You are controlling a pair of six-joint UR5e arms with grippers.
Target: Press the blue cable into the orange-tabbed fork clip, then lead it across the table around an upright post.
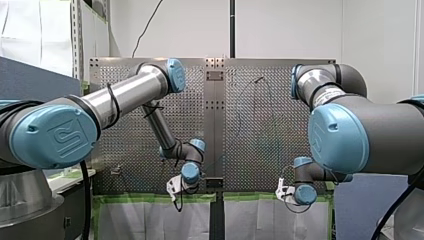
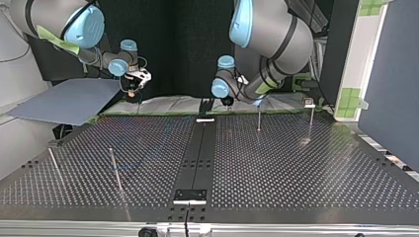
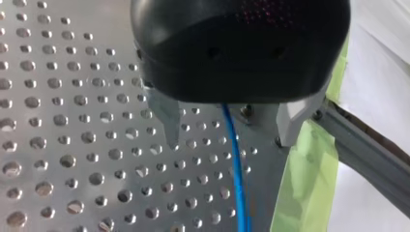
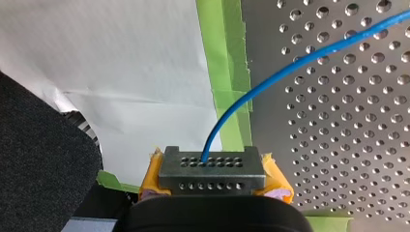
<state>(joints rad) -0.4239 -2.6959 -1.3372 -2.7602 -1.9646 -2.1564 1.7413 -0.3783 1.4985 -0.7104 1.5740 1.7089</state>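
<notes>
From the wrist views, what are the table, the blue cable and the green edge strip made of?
The table: metal, probably aluminium, matte silver with drilled holes. The blue cable: smooth plastic-looking jacket, bends softly. The green edge strip: likely paper tape, matte, creased, overlapping pieces.

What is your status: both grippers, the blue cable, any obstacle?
Left gripper open, thin blue cable passing loose between its metal fingers. Right gripper, yellow-padded, holding a grey block with holes that the cable runs from. Nothing seen in the way on the perforated metal table.

My left arm's black gripper hangs low with its metal fingers spread wide apart, while my right arm's yellow-padded gripper is holding the wide grey block that the thin blue cable runs from.
</notes>
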